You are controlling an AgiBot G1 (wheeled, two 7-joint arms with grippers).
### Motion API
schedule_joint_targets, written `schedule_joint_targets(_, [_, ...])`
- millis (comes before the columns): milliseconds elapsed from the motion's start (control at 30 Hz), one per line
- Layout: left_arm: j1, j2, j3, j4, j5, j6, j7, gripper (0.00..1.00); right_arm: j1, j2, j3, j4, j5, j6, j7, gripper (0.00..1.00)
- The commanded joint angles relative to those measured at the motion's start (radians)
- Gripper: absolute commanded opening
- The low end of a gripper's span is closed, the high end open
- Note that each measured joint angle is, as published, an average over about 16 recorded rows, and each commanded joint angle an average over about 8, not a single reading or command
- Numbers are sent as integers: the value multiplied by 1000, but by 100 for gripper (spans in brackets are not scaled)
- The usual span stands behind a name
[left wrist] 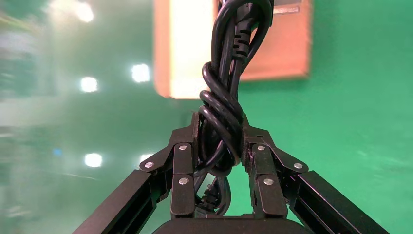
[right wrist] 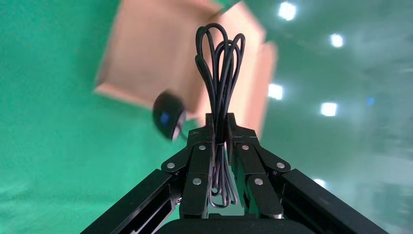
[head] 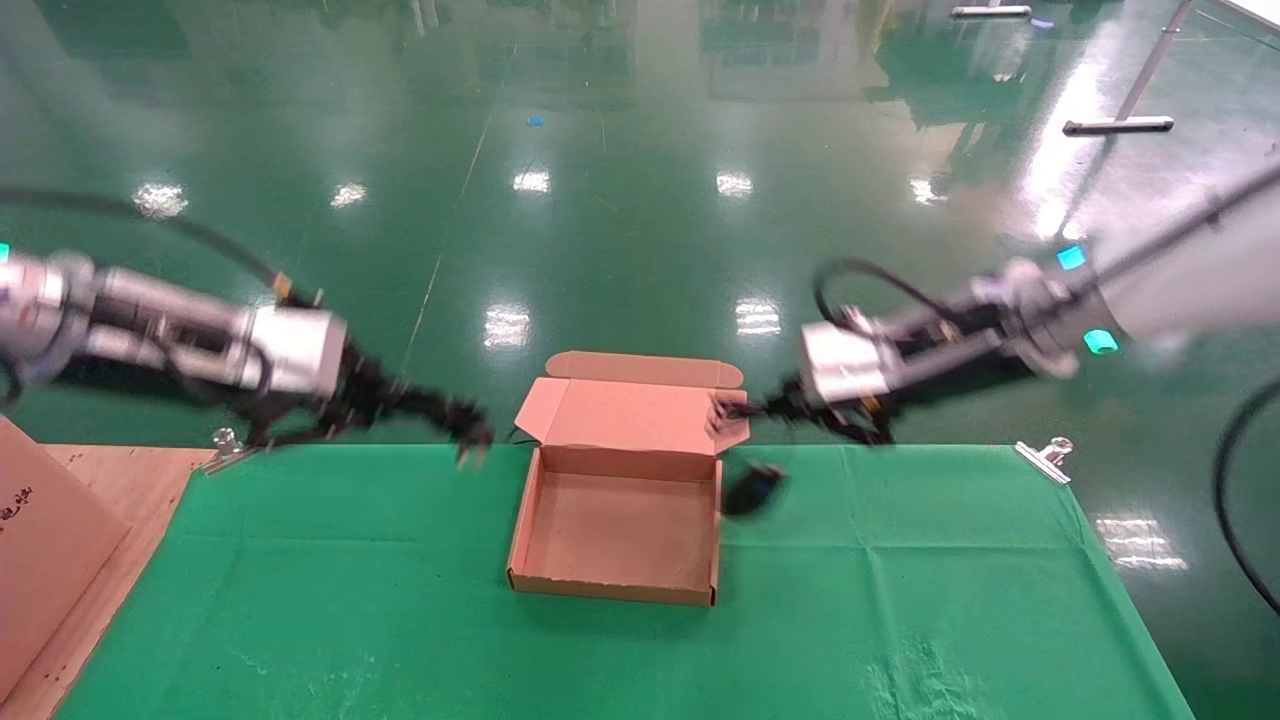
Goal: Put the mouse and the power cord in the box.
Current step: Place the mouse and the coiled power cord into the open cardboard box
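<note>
The box [head: 618, 585] lies open in the middle of the green cloth with its lid standing up at the back, and nothing shows inside it. My left gripper [head: 468, 432] hovers just left of the box, shut on the knotted power cord [left wrist: 221, 100], whose plug end points toward the box [left wrist: 287, 53]. My right gripper [head: 735, 412] is at the lid's right flap, shut on the looped thin mouse cable [right wrist: 220, 73]. The mouse [head: 755, 490] hangs below it beside the box's right wall. In the right wrist view the mouse [right wrist: 168, 115] shows against the box [right wrist: 146, 58].
A large cardboard piece with dark print [head: 40, 560] leans on a wooden board [head: 120, 480] at the left. Metal clips [head: 1045, 458] [head: 225, 445] hold the green cloth [head: 900, 600] at its far corners. Shiny green floor lies beyond the table.
</note>
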Motion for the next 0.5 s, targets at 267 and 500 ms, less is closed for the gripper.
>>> schedule_joint_targets(267, [-97, 89, -15, 93, -16, -24, 36, 0, 85, -105, 1, -12, 8, 68, 51, 0])
schedule_joint_targets(500, [-109, 145, -25, 232, -47, -38, 127, 0, 85, -112, -14, 1, 28, 81, 54, 0])
